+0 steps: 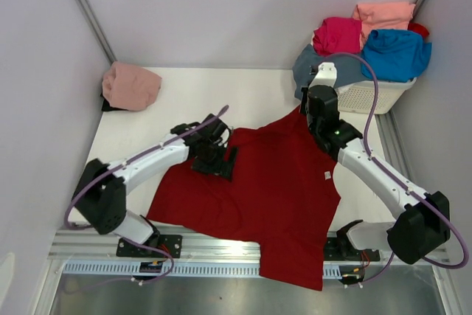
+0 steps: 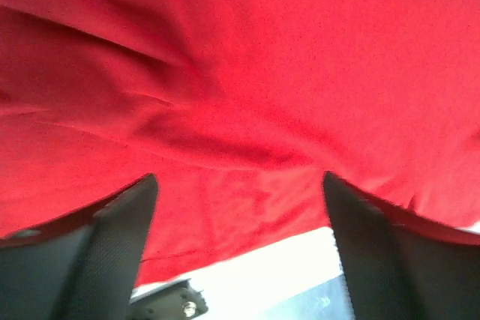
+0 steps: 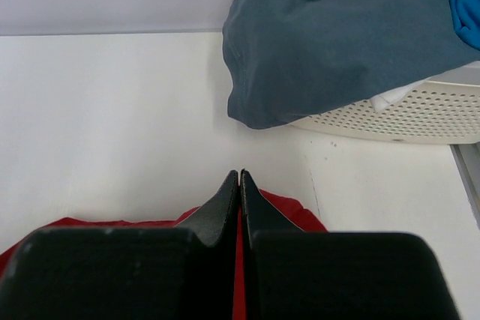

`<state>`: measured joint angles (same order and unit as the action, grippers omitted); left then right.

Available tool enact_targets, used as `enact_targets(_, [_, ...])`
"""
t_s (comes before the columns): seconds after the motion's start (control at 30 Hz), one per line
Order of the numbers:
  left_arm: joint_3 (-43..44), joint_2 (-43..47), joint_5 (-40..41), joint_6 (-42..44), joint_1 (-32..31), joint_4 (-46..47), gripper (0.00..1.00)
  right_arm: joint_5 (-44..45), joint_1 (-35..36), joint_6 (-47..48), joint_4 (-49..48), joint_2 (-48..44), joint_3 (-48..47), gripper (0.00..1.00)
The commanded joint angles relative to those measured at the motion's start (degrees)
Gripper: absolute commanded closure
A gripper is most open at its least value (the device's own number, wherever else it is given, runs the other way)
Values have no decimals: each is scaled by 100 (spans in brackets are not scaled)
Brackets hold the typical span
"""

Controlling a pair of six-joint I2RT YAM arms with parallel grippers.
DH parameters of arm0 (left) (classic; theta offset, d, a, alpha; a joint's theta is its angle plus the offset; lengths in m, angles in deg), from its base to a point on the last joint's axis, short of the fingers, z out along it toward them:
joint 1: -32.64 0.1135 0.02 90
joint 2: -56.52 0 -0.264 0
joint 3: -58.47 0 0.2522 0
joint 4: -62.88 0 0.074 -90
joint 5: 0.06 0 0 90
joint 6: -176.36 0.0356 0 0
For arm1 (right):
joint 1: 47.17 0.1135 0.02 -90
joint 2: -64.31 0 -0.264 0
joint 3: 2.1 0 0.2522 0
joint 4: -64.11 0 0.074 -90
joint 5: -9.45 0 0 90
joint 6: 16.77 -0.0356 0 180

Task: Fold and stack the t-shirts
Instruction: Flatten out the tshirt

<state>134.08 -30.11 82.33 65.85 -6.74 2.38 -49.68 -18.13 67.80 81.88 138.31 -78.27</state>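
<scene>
Dark red t-shirt (image 1: 273,197), spread but unfolded.
Left gripper (image 1: 217,161) wide over it; right gripper (image 3: 240,183) pinching its far corner; other t-shirts (image 1: 394,53) wait in basket (image 1: 376,96).

Matt, soft cloth dark red t-shirt (image 1: 258,189)

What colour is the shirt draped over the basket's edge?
The shirt is slate grey-blue; the right wrist view shows it best.

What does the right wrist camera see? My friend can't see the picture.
The right gripper is pinched shut on the dark red t-shirt over the white table. Behind it, a grey-blue t-shirt droops out of a white basket.
</scene>
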Motion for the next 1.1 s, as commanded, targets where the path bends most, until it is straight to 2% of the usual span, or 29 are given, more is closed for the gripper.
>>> enact_targets(0.0, [425, 743, 735, -400, 403, 375, 1, -29, 41, -54, -155, -17, -263, 100])
enact_targets(0.13, [556, 956, 613, -348, 1350, 798, 1, -37, 58, -63, -129, -8, -254, 100])
enact_targets(0.2, [908, 508, 525, -296, 1607, 579, 1, -37, 84, -55, -111, -17, -263, 100])
enact_targets(0.27, [1187, -8, 1067, -339, 1688, 483, 1, -11, 102, -37, -120, -43, -245, 100])
enact_targets(0.3, [1268, -212, 1069, -261, 1688, 464, 1, -2, 102, -28, -120, -52, -236, 100])
enact_targets(0.47, [2198, -1635, 141, -322, 1688, -228, 1, 50, 102, 42, -129, -96, -245, 100])
enact_targets(0.53, [2105, -1778, -107, -295, 1714, -222, 1, 77, 102, 60, -137, -122, -236, 100])
enact_targets(0.63, [1421, -1586, -1063, -427, 1950, 671, 1, 147, 102, 104, -120, -140, -228, 100])
enact_targets(0.77, [1408, -1576, -873, -261, 2039, 614, 10, 191, 102, 156, -120, -175, -184, 100])
enact_targets(0.83, [1497, -1629, -636, -216, 2039, 508, 24, 209, 111, 156, -137, -184, -184, 100])
enact_targets(1.0, [1585, -1734, -706, -208, 2039, 491, 53, 191, 102, 130, -137, -122, -210, 100])
enact_targets(1.07, [1629, -1831, -689, -190, 2039, 447, 55, 200, 102, 130, -155, -114, -227, 100])
